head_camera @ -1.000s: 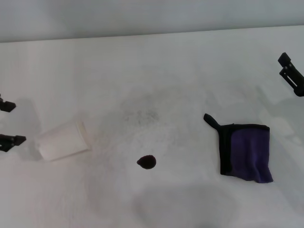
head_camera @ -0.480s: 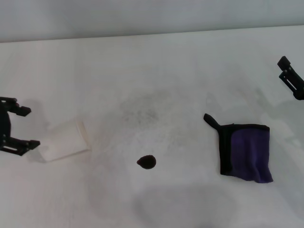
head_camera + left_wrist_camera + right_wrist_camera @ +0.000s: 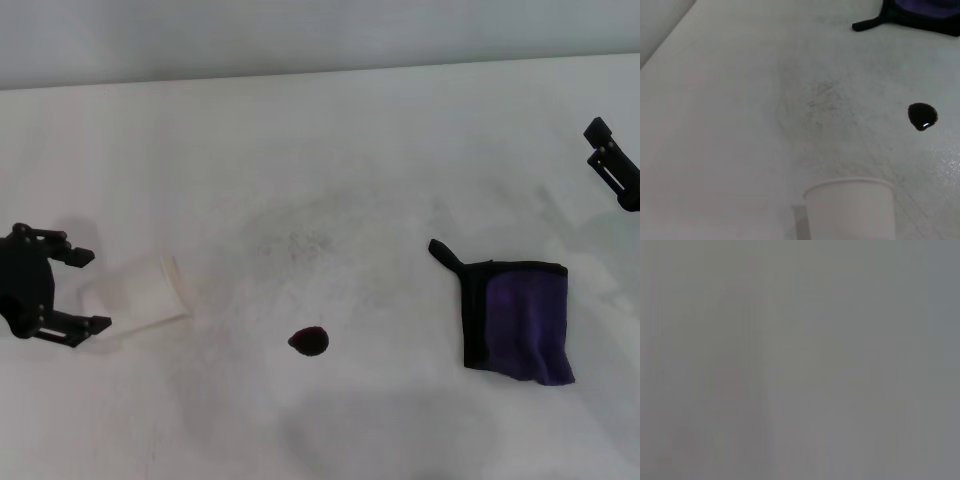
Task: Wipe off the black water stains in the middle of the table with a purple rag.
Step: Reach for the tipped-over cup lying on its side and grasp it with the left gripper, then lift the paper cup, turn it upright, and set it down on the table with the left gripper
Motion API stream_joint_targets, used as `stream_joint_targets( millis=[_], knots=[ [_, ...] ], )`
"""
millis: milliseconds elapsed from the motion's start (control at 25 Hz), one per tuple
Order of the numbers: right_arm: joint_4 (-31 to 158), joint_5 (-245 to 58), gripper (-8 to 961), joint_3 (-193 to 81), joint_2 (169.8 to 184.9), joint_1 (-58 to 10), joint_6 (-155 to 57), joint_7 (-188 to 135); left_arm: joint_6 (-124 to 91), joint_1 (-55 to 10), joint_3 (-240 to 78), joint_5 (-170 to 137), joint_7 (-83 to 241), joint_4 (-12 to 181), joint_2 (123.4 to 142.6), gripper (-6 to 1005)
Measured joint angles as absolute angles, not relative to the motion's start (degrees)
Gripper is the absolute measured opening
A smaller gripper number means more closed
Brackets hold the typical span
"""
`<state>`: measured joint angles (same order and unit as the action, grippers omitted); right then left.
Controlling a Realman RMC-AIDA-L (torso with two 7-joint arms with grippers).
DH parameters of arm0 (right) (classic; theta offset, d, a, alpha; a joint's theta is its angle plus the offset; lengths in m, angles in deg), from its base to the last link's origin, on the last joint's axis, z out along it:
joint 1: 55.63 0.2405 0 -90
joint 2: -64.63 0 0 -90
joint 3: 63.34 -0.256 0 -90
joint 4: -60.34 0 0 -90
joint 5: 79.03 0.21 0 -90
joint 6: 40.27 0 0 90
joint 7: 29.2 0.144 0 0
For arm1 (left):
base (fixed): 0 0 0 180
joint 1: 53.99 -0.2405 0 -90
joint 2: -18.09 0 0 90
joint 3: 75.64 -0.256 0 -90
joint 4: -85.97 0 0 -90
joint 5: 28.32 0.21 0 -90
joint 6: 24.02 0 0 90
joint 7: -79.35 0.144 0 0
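Observation:
The black water stain [image 3: 309,341] is a small dark blot near the middle of the white table [image 3: 330,150]; it also shows in the left wrist view [image 3: 922,116]. The purple rag [image 3: 520,320] lies flat to the stain's right with its black loop tab pointing back-left, and nothing holds it. A corner of the rag [image 3: 920,12] shows in the left wrist view. My left gripper [image 3: 92,290] is open at the far left, its fingers on either side of a white cup's end. My right gripper [image 3: 612,165] hangs at the right edge, behind the rag and apart from it.
A white paper cup [image 3: 140,295] lies on its side left of the stain, seen close in the left wrist view [image 3: 850,210]. Faint grey smudges [image 3: 295,240] mark the table behind the stain. The right wrist view shows only blank grey.
My left gripper has moved right, from the table's left edge up to the cup, with its fingers now alongside the cup's end. The right gripper, rag and stain have stayed in place.

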<state>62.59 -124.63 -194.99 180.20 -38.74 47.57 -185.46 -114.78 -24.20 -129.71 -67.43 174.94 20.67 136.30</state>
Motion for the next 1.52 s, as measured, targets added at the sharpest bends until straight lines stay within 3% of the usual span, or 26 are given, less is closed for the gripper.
stream_joint_targets(
  millis=[1120,1520],
  knots=[
    [63.68,-125.34,842,-193.67,180.20,-38.66,49.68,-185.47,-100.19,-23.55,-131.98,-69.07,181.07,32.15,136.95,829],
    [64.03,-125.34,842,-193.68,180.20,-38.60,49.38,-185.47,-98.38,-22.74,-131.87,-71.23,183.04,34.18,136.92,731]
  ],
)
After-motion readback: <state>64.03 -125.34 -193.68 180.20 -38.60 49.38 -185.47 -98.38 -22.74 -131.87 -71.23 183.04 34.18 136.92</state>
